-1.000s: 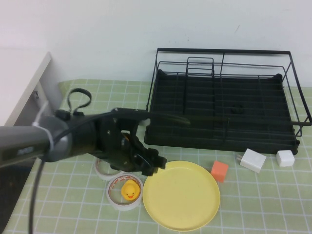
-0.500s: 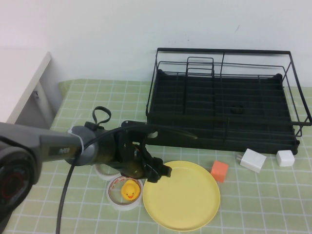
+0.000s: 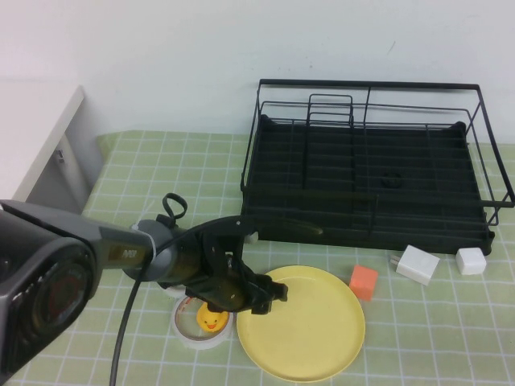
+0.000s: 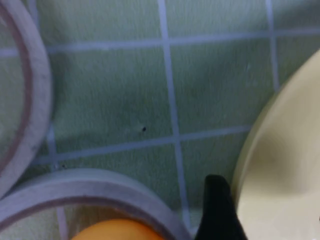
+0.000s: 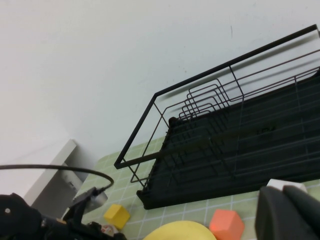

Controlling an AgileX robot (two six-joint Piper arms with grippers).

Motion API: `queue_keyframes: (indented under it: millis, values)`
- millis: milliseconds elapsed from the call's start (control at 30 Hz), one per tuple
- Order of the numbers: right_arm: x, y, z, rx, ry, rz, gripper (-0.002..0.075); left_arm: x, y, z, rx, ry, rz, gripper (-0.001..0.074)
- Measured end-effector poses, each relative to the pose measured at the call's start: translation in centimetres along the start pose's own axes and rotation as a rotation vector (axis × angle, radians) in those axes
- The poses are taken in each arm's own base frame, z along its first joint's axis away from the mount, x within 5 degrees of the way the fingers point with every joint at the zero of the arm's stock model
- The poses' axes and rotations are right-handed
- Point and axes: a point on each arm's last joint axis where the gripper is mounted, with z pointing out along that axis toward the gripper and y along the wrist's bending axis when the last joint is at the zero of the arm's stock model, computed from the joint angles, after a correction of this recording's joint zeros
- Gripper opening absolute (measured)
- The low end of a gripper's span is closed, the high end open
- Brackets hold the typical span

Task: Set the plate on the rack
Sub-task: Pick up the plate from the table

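Plate (image 3: 302, 326) sits flat in front of the rack (image 3: 370, 181), left gripper (image 3: 269, 293) low at its rim, apparently lining up a pinch, a bit over half open, right gripper (image 5: 290, 215) parked, fully shut.

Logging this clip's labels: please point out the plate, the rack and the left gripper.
plate (image 3: 310, 330), high view: bare middle of its pale-yellow face.
rack (image 3: 370, 84), high view: top rear rail of the black wire frame.
left gripper (image 3: 269, 293), high view: at the fingers' tips, by the plate's left rim.
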Motion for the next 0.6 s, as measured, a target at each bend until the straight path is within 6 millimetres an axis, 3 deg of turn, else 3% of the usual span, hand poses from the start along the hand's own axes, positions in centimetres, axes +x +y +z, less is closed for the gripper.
queue_keyframes:
  millis: [267, 333, 433, 600]
  values:
    - [0.0, 0.0, 0.0, 0.0, 0.0, -0.013, -0.0002, 0.28, 0.18, 0.62, -0.004, 0.017, 0.012, 0.0368]
    - [0.0, 0.0, 0.0, 0.0, 0.0, -0.013, -0.0002, 0.29, 0.17, 0.65, -0.003, 0.02, 0.021, 0.0286]
    - [0.0, 0.0, 0.0, 0.0, 0.0, -0.013, -0.0002, 0.42, 0.22, 0.8, -0.003, 0.028, 0.039, 0.0095]
    - [0.0, 0.0, 0.0, 0.0, 0.0, -0.013, -0.0002, 0.73, -0.05, 0.71, 0.046, 0.079, -0.057, 0.0013]
